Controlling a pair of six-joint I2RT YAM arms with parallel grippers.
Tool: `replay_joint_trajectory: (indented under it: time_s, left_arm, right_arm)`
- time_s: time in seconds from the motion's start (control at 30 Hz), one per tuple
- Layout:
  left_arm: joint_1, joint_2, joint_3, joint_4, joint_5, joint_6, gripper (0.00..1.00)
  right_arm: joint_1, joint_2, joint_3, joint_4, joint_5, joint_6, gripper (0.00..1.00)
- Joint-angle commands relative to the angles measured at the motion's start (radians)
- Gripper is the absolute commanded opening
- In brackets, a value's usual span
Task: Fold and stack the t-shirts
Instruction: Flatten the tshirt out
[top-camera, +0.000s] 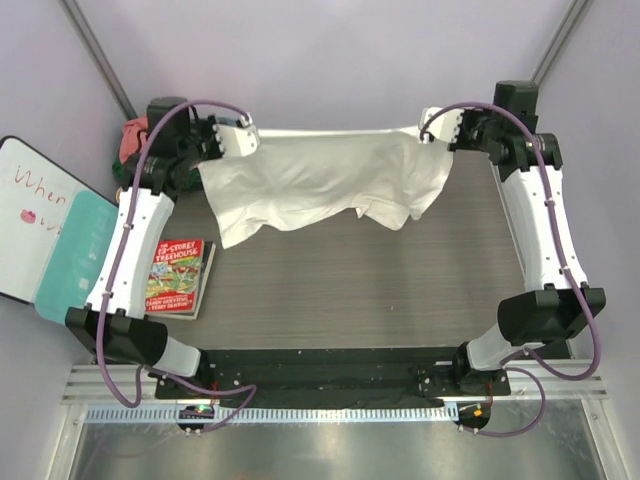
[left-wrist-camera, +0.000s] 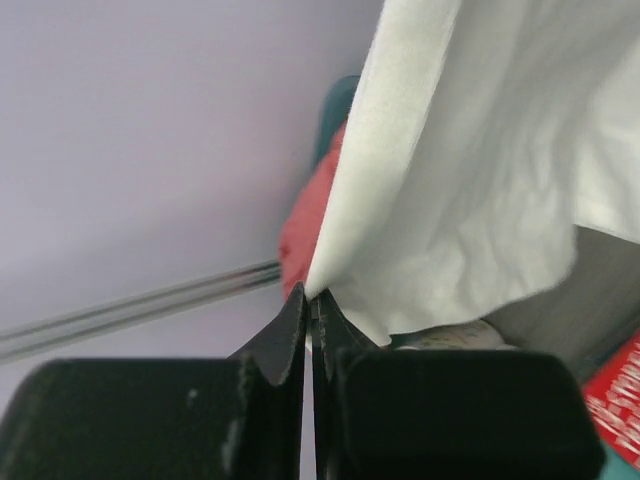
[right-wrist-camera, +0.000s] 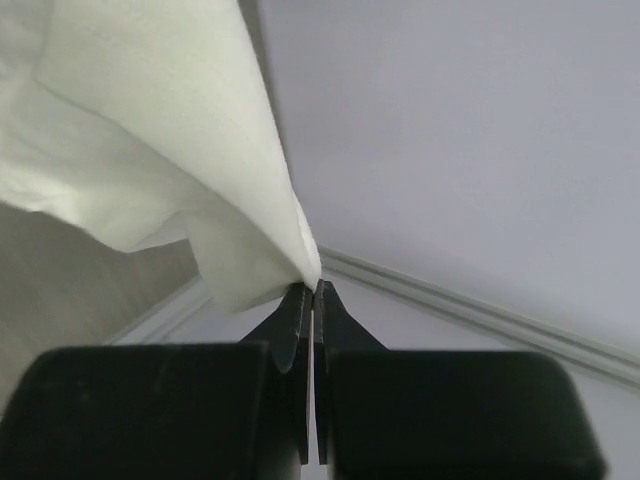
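Observation:
A white t-shirt (top-camera: 320, 180) hangs stretched across the far side of the table, held up by both arms. At its far left corner my left gripper (top-camera: 243, 137) is shut on the cloth; the left wrist view shows the white t-shirt (left-wrist-camera: 480, 180) pinched at the tips of that gripper (left-wrist-camera: 309, 294). My right gripper (top-camera: 438, 128) is shut on the far right corner, and the white t-shirt (right-wrist-camera: 150, 150) drapes from its tips (right-wrist-camera: 312, 287). A salmon-pink t-shirt (top-camera: 131, 137) is bunched at the far left behind the left arm, also seen as pink cloth (left-wrist-camera: 305, 225).
A colourful book (top-camera: 177, 275) lies on the table's left side. A teal basin (top-camera: 66, 255) and a whiteboard (top-camera: 25, 215) stand off the left edge. The dark table top (top-camera: 360, 285) stretches below the hanging shirt.

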Motion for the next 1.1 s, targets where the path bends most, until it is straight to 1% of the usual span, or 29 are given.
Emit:
replay_joint_trajectory:
  time_s: [0.0,0.03,0.07,0.1,0.13,0.17,0.2,0.23,0.33,0.37,0.43,0.6,0.73,0.8,0.93,1.0,1.03,1.07]
  left_arm:
    - [0.038,0.040,0.133,0.345,-0.136,0.070,0.00]
    - [0.052,0.066,0.187,0.422,-0.133,0.096,0.00]
    - [0.056,0.108,0.216,0.462,-0.136,0.145,0.00]
    - [0.059,0.136,0.247,0.546,-0.143,0.171,0.00]
    - [0.063,0.158,0.329,0.568,-0.147,0.189,0.00]
    - [0.063,0.179,0.374,0.588,-0.145,0.203,0.00]
    - [0.063,0.214,0.418,0.620,-0.142,0.220,0.00]
    - [0.064,0.225,0.490,0.631,-0.136,0.231,0.00]
    - [0.066,0.224,0.554,0.668,-0.079,0.278,0.00]
    - [0.066,0.213,0.554,0.672,-0.035,0.285,0.00]
    - [0.066,0.169,0.523,0.685,-0.004,0.300,0.00]
    - [0.066,0.054,0.367,0.813,0.051,0.329,0.00]
    - [0.066,-0.020,0.336,0.850,0.064,0.334,0.00]
    - [0.066,-0.031,0.334,0.869,0.070,0.335,0.00]
    - [0.078,-0.034,0.337,0.838,0.087,0.346,0.00]
    - [0.093,-0.025,0.334,0.795,0.100,0.367,0.00]
    - [0.099,-0.016,0.334,0.736,0.106,0.392,0.00]
    - [0.112,0.003,0.328,0.713,0.113,0.433,0.00]
  right_arm:
    - [-0.053,-0.082,-0.104,0.556,0.148,-0.084,0.01]
    - [-0.059,-0.067,-0.088,0.617,0.160,-0.098,0.01]
    - [-0.073,-0.031,-0.066,0.730,0.186,-0.101,0.01]
    - [-0.078,-0.006,0.005,0.771,0.197,-0.101,0.01]
    - [-0.087,0.016,0.046,0.806,0.205,-0.097,0.01]
    - [-0.093,0.031,0.078,0.883,0.214,-0.092,0.01]
    - [-0.111,0.054,0.147,0.921,0.216,-0.093,0.01]
    - [-0.119,0.062,0.181,0.934,0.214,-0.096,0.01]
    - [-0.147,0.079,0.310,0.968,0.203,-0.087,0.01]
    - [-0.153,0.079,0.339,0.972,0.202,-0.084,0.01]
    - [-0.165,0.062,0.393,0.975,0.187,-0.078,0.01]
    - [-0.175,-0.019,0.379,1.015,0.157,-0.083,0.01]
    - [-0.176,-0.081,0.387,1.020,0.122,-0.104,0.01]
    - [-0.176,-0.091,0.397,1.020,0.114,-0.132,0.01]
    - [-0.176,-0.090,0.414,1.029,0.104,-0.175,0.01]
    - [-0.176,-0.075,0.413,1.026,0.122,-0.214,0.01]
    - [-0.176,-0.067,0.410,1.009,0.131,-0.225,0.01]
    - [-0.178,-0.053,0.410,0.982,0.151,-0.231,0.01]
